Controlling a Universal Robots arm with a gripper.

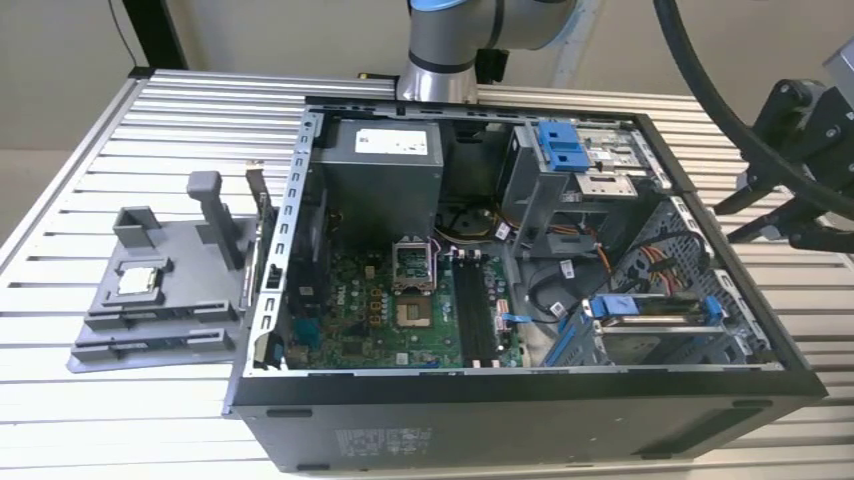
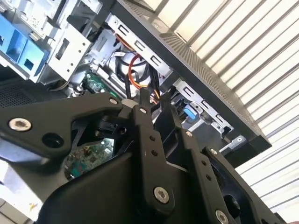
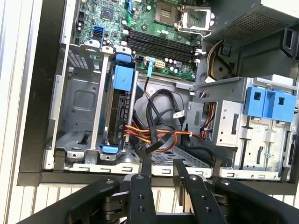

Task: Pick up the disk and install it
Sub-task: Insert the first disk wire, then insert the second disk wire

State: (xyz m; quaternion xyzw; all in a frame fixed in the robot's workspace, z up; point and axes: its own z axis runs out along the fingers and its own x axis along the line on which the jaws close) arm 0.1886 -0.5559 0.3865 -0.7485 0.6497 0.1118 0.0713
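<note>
- The open computer case (image 1: 534,400) lies on the slatted surface (image 1: 160,100).
- The disk (image 3: 119,116) sits on edge in the drive cage (image 3: 84,107), at the case's four o'clock in the exterior view.
- The gripper (image 3: 161,170) hovers over the case rim, jaws slightly parted, holding nothing.

I see the grey robot arm (image 1: 447,45) cut off by the exterior view's top edge. The silver-grey blue-bracketed disk (image 3: 120,109) sits edge-on in the bay, label hidden. My black gripper (image 3: 161,170) blocks the case's near rim.
</note>
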